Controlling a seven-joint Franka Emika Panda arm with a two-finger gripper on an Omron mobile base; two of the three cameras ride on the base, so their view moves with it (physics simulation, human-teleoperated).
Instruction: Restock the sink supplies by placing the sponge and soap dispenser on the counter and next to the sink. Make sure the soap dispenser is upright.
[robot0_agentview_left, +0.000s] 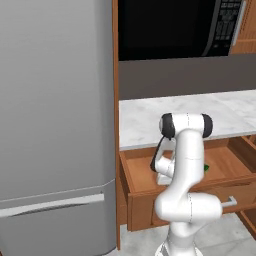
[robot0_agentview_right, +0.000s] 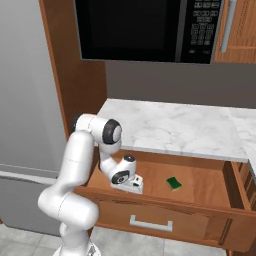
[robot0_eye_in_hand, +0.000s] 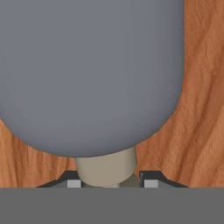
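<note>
Grey and rounded, the soap dispenser (robot0_eye_in_hand: 89, 74) looms right before the hand camera, its pale neck (robot0_eye_in_hand: 106, 166) sitting between the two dark fingertips (robot0_eye_in_hand: 151, 178) — the jaws are clamped on it. It lies on the wooden floor of the open drawer (robot0_agentview_right: 210, 187), below the counter (robot0_agentview_right: 180, 127). Further along that drawer rests the sponge (robot0_agentview_right: 174, 183), well apart from the gripper (robot0_agentview_right: 131, 186). No writing is legible.
</note>
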